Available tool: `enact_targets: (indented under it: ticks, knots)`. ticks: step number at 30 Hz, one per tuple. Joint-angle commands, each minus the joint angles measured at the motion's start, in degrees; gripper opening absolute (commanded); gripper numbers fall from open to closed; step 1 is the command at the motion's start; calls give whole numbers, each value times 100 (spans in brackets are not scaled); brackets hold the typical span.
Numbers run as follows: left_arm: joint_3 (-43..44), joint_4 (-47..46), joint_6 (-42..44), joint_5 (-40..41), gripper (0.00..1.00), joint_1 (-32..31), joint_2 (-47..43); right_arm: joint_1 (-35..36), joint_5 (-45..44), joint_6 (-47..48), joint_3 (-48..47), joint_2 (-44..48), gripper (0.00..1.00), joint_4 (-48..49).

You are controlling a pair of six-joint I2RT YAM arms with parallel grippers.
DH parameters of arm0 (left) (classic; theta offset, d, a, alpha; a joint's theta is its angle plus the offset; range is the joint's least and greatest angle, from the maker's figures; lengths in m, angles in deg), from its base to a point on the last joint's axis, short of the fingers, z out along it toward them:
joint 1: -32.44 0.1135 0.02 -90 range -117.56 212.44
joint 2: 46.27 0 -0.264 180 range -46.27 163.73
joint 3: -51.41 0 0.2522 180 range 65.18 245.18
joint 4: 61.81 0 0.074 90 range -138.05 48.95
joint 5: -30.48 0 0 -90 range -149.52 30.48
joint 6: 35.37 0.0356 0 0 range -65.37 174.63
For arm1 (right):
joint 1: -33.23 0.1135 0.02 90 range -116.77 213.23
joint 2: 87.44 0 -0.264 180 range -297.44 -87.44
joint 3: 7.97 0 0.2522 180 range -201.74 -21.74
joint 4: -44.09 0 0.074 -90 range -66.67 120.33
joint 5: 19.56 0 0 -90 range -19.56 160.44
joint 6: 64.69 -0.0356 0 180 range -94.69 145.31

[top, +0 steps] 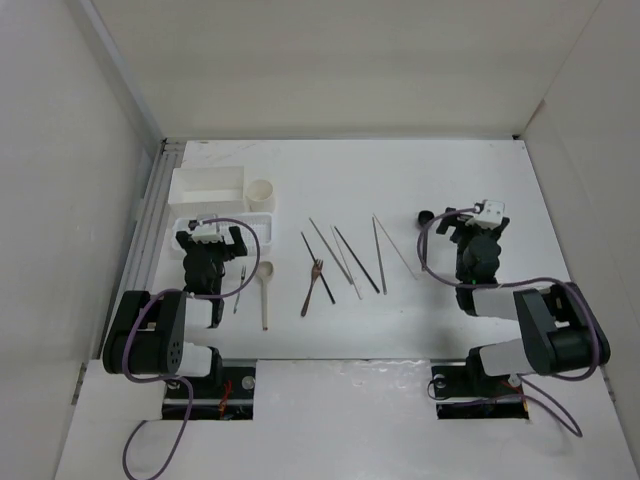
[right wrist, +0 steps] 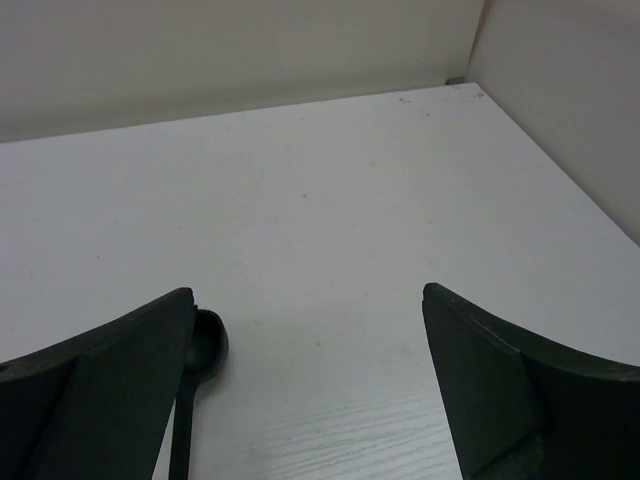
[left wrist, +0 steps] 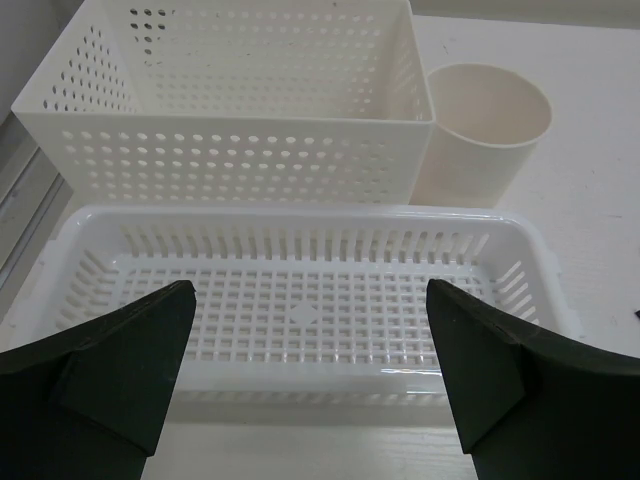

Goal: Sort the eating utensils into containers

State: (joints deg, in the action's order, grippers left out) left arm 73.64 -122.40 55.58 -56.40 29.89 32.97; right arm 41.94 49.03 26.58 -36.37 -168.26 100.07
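**Utensil sort check-in: both jaws released, all the cutlery lying out on the counter**

The left arm is at the near left. The left jaws are spread wide and aren't gripping anything, and they sit right at the near edge of the shallow ribbed tray. In the wrist view the 2 dark fingers frame that tray on either side. Just behind it on the far side is the perforated rectangular box. The round cream cup stands just right of the box. I can't tell if the two actually touch.

The right arm is at the near right. The right jaws are open just as wide and are also not clamped on anything. The dark spoon lies flat right beside the left finger in that wrist view, with its bowl pointing to the far side. I can't tell whether the finger touches the handle.

Everything else is spread on the counter between the 2 arms:
- The thin metal fork is just right of the left jaws.
- The pale wooden spoon is next to it, bowl toward the far side.
- The brown wooden fork is a bit further right, tines toward the far side.
- A loose fan of dark and pale chopsticks fills the middle, some of them crossing.

All of it is outside the 3 containers.
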Motion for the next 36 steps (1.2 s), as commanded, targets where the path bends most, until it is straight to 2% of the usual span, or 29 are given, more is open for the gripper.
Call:
enact_targets:
  ticks: [1, 2, 3, 4, 6, 8, 9, 10, 11, 12, 13, 14, 15, 16, 17, 18, 19, 20, 21, 23, 25, 26, 29, 36]
  knots:
    - [111, -977, -95, 40, 100, -27, -58, 113, -108, -14, -661, 652, 100, -1293]
    - [111, -977, -95, 40, 100, -27, -58, 200, -214, 100, -1020, 872, 100, -1304]
    - [111, -976, -95, 40, 100, -27, -58, 280, -128, 257, -1407, 1014, 100, -2575]
    - [111, -976, -95, 40, 100, -27, -58, 341, -127, 450, -2020, 1128, 100, -2910]
    - [111, -976, -95, 40, 100, -27, -58, 429, -127, 1214, -2551, 1384, 100, -3542]
    - [-11, -1405, 96, -117, 100, -27, -310, 570, -415, 2082, -3525, 1384, 100, -4140]
    - [40, -920, 98, -344, 100, -27, -626, 640, -1052, 2252, -4312, 1280, 100, -4866]
    - [241, -236, 98, -486, 100, 43, -1064, 641, -1398, 2306, -4320, 1166, 100, -5264]
    - [591, 667, 150, -783, 100, 96, -1530, 641, -1740, 2307, -5112, 1034, 100, -5686]
    - [1012, 1624, 1186, -1151, 100, 96, -2196, 641, -2092, 2020, -5529, 763, 100, -6195]
    - [1434, 2991, 1432, -1199, 100, 44, -2377, 641, -2269, 1851, -5950, 621, 100, -7496]
    - [2169, 3483, 1434, -912, 100, -26, -2509, 641, -1871, 1728, -6773, 489, 100, -8284]
    - [2507, 3880, 1539, -631, 100, -27, -2597, 589, -1423, 1596, -7137, 340, 100, -9014]
    - [2798, 4449, 1749, -419, 100, -79, -2598, 466, -984, 1081, -7437, -1, 93, -9630]
    - [3340, 4734, 1916, -182, 100, -79, -2598, 221, -274, 789, -7666, -187, 81, -10515]
    - [3633, 5050, 2074, -180, 100, -79, -2528, 80, 20, 525, -7956, -380, 55, -10898]
    - [3949, 5410, 2206, -180, 100, -79, -2284, -35, 197, -52, -8037, -765, 46, -11224]
    - [4291, 6161, 2208, -180, 100, -79, -2134, -193, 477, -327, -8038, -934, 39, -11741]
    - [4921, 6517, 2155, -180, 100, -79, -1976, -264, 723, -548, -7942, -1084, 37, -11885]
    - [5400, 7272, 2068, -180, 100, -79, -1581, -265, 1225, -908, -7618, -1348, 50, -11966]
    - [5613, 7373, 1769, -180, 100, -79, -1517, -265, 1595, -1129, -7046, -1402, 67, -11887]
    - [5613, 7373, 1664, -180, 100, -79, -1517, -265, 1683, -1365, -6836, -1402, 69, -11782]
    - [5551, 7373, 1357, -548, 100, -79, -1579, -265, 2298, -1621, -6175, -1402, 71, -11185]
    - [5438, 7373, 1372, -909, 100, -79, -1579, -98, 2502, -1745, -5893, -2016, 65, -10674]
